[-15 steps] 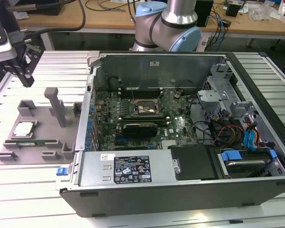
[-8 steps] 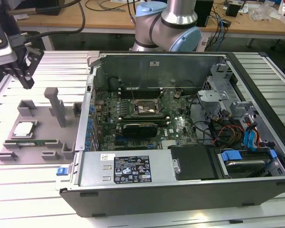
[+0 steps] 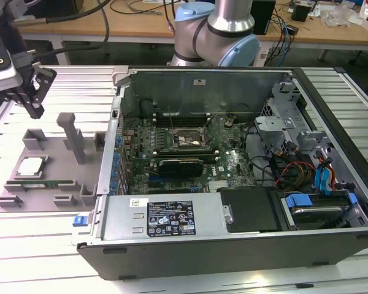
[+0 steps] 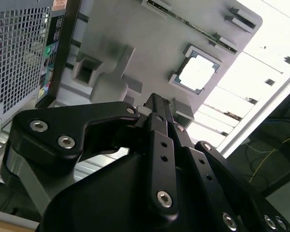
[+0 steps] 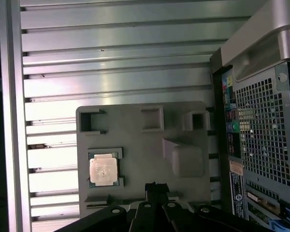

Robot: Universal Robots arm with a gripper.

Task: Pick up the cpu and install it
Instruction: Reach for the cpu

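Nearest in the exterior view, the open case (image 3: 233, 254) carries a black-and-white label (image 3: 170, 218). Its print cannot be made out.

To the exterior view's left of the case, on the grey tray (image 3: 49, 147), the cpu (image 3: 30, 166) lies flat in its recess, metal face up. A green memory stick (image 3: 49, 183) lies just nearer than it. The chip is square, so it has no long axis, and its edges run parallel to the tray's. The marks on its lid in the first wrist view (image 5: 104, 170) are not legible.

Farther back and higher, the gripper (image 3: 35, 112) hangs clear of the tray. Its tips are drawn together with nothing between them, which both wrist views bear out. The cpu therefore lies below it and toward the near side, apart from it.

Farther right, inside the case, the socket (image 3: 187, 139) waits on the board.
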